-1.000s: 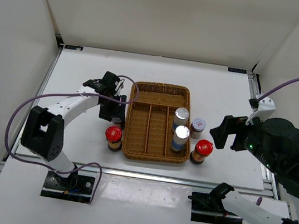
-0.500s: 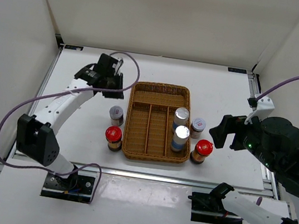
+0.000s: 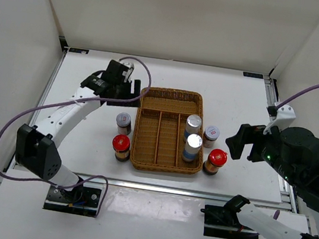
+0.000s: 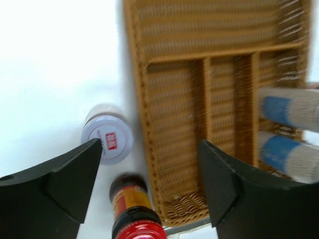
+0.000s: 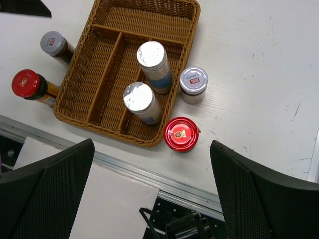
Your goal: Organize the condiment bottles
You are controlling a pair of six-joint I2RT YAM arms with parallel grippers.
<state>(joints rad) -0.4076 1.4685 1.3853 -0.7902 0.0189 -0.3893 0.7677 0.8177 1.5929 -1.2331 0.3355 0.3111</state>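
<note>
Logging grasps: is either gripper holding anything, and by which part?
Nothing is held. The black left gripper and the black right gripper are both open and empty.

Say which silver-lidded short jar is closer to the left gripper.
The short jar left of the wicker tray, just beyond a red-capped bottle; the other jar stands off the tray's right side.

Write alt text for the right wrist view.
Two silver-capped bottles stand in the wicker tray's rightmost long compartment. A silver-lidded jar and red-capped bottle stand outside its right side, another jar and bottle outside its left.
</note>
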